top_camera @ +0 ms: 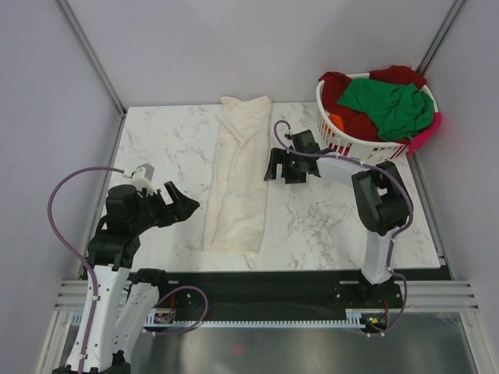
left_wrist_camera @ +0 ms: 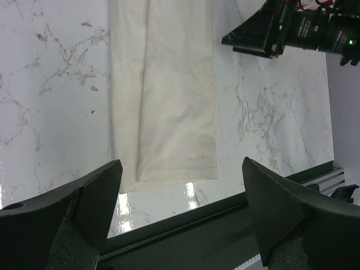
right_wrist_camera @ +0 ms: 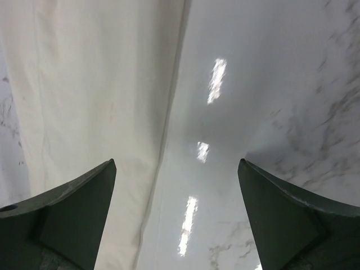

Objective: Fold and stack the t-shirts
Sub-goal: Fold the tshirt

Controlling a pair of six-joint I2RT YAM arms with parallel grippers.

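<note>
cream t-shirt (top_camera: 237, 173) lies in a long folded strip mid-desk (top_camera: 327, 226); soft, limp, light. i'd pinch its near hem corners. left claw (top_camera: 185, 204) and right claw (top_camera: 274, 165) both spread, empty.

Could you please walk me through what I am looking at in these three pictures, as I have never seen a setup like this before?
These are two robot arms bolted at the near edge of a marble table. The big picture looks down from above and behind them. The other two come from small cameras on each wrist, so the dark wedges at the bottom are that arm's own jaws.

A cream t-shirt, folded into a long strip, lies in the middle. A white laundry basket at the far right corner holds more shirts, a green one on top of a dark red one.

The left gripper and right gripper are both open and hold nothing; each sits beside the cream shirt.
</note>
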